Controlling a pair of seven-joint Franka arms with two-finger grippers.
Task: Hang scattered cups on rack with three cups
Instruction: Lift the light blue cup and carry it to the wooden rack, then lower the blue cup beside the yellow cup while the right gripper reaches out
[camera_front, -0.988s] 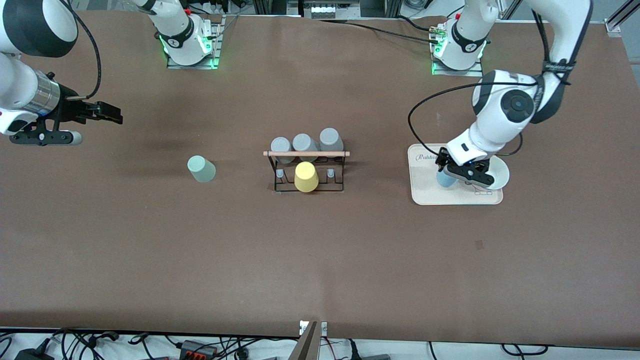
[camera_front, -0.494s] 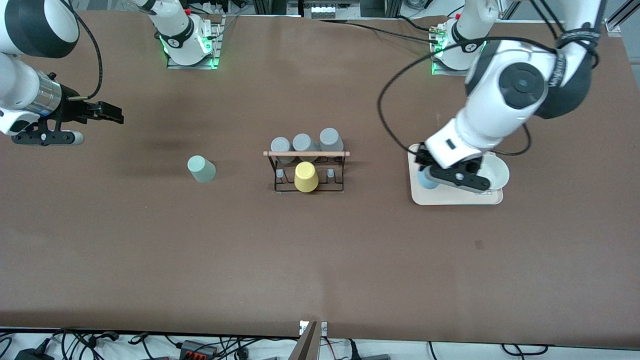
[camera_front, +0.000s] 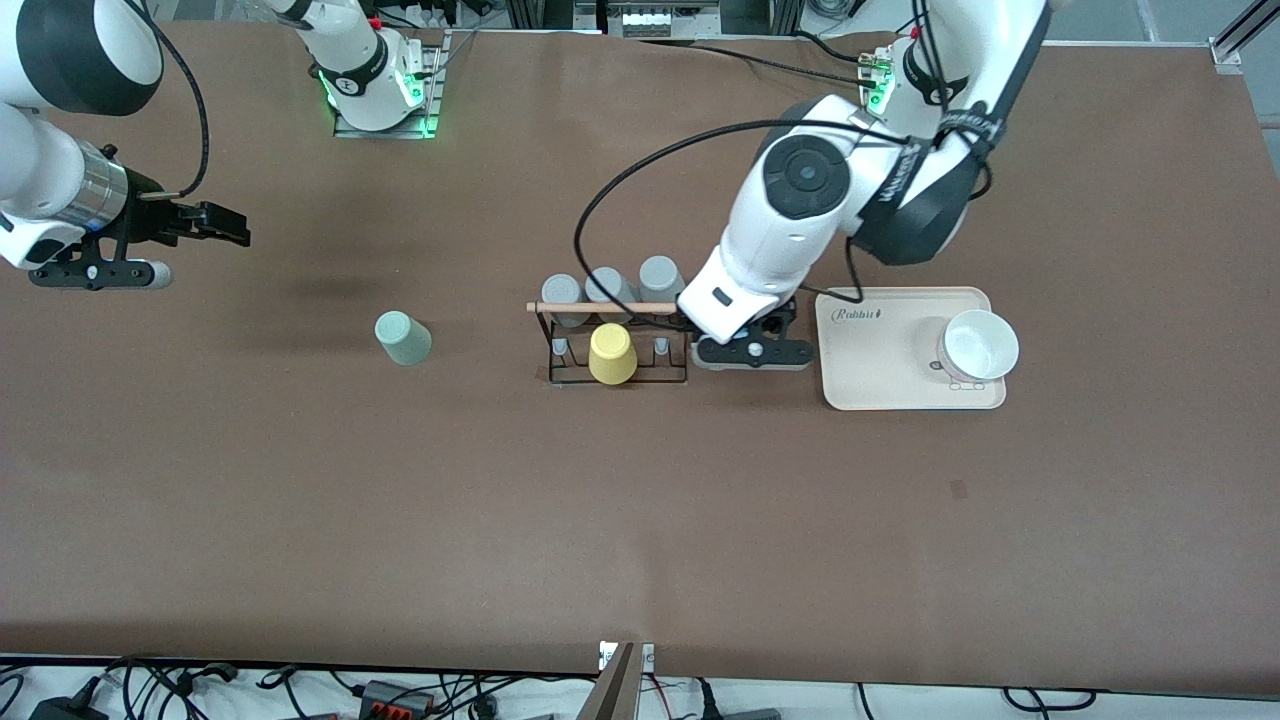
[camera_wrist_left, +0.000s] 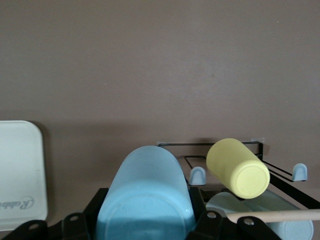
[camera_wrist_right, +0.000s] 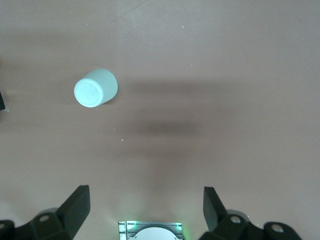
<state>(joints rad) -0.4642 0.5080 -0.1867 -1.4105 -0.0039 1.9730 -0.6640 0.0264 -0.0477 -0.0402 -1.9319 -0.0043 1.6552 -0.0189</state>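
The left gripper (camera_front: 748, 338) clamps the small light blue tapered cup (camera_wrist_left: 145, 197) beside the black wire rack (camera_front: 618, 340); the right gripper (camera_front: 215, 224) waits, fingers spread

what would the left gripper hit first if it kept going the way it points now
Probably the rack. The left gripper, shut on the light blue cup, points across the rack's end near the yellow cup; the cup would likely meet a grey peg first, though depth is unclear.
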